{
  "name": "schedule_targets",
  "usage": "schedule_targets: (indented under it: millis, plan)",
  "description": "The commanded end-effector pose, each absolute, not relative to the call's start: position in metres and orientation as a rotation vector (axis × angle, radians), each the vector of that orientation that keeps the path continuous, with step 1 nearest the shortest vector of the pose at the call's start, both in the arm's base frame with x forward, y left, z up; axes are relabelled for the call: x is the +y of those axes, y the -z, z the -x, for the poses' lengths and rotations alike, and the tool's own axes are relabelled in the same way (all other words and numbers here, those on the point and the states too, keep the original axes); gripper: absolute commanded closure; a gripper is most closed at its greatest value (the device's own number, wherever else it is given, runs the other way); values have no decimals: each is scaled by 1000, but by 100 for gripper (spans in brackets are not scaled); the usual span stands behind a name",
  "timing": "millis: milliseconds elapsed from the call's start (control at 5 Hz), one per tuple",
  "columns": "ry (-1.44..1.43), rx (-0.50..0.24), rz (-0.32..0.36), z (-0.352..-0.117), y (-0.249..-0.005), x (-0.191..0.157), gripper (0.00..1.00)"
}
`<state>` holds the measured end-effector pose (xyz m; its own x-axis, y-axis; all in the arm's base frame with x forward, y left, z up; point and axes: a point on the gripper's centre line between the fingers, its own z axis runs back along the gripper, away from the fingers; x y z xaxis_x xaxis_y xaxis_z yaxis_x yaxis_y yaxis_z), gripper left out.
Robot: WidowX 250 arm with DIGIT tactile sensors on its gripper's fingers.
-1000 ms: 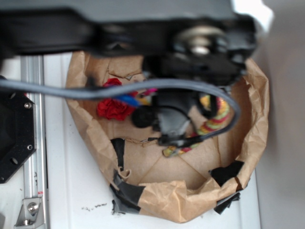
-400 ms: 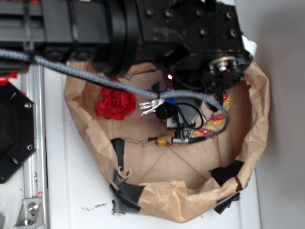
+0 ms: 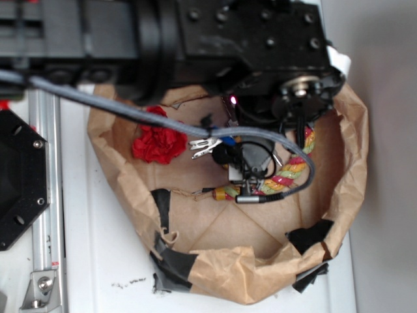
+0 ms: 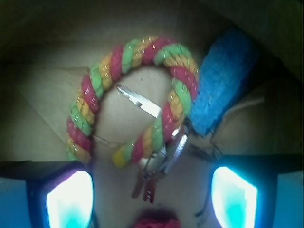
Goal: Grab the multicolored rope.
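Multicolored rope point(image 4: 137, 90) lies curled in an arch on floor of paper bag point(image 3: 339, 195), w/ blue block point(image 4: 223, 85) touching its right side. Hand point(image 4: 152, 190) hovers above with fingers spread wide, empty, prob. so both sides can pass around the rope's yellow end.

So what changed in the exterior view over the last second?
The arm stayed over the paper bag and brought the gripper down toward the multicolored rope; nothing is visibly gripped. The rope's left end shifted slightly. The red rose stayed put.
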<state>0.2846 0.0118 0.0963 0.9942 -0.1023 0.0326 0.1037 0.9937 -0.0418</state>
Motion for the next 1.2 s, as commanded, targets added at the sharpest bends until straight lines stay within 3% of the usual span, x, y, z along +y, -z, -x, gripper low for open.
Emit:
schedule_targets:
  millis: [0,200,600,800,1000]
  plan:
    - [466,-141,-11,-312,-91,-19,0]
    - [389,-88,-29,-315,-66,-26,0]
    - [90,20,39,-305,-41,-33,0]
    - [47,64,59,-309,-24,-31,10]
    - [13,78,65,-306,-13,-30,100]
